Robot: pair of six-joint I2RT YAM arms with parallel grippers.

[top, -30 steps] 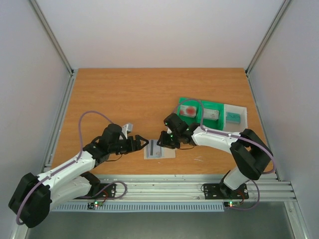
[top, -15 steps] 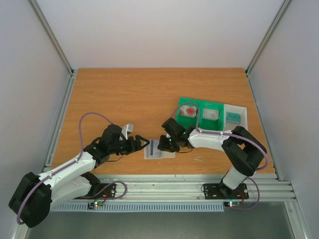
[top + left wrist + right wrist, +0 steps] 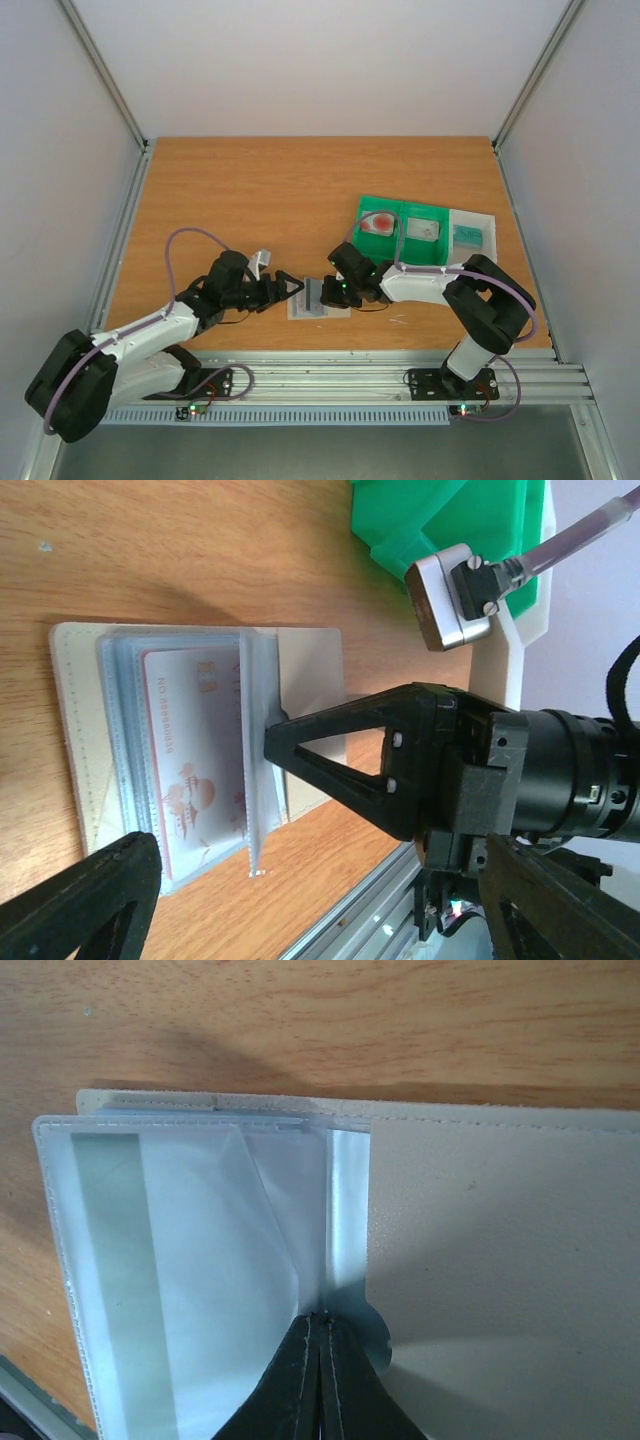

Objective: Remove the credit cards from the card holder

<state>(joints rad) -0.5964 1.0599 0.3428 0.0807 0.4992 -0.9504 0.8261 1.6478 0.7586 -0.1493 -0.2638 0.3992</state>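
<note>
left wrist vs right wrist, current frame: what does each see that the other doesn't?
Left wrist only: the white card with red marks sitting in a pocket, the green tray, and the right end effector seen from outside, at the holder's middle fold.
Right wrist only: a close-up of that end effector's fingers shut on the edge of a clear sleeve leaf.
Both: the open card holder lying on the wooden table.

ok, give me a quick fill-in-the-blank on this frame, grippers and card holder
The right gripper is ___ on a clear sleeve of the card holder.
The left gripper is ___, holding nothing.
The white card with red marks lies ___ the card holder.
The tray is coloured ___.
Missing: shut; open; inside; green.
</note>
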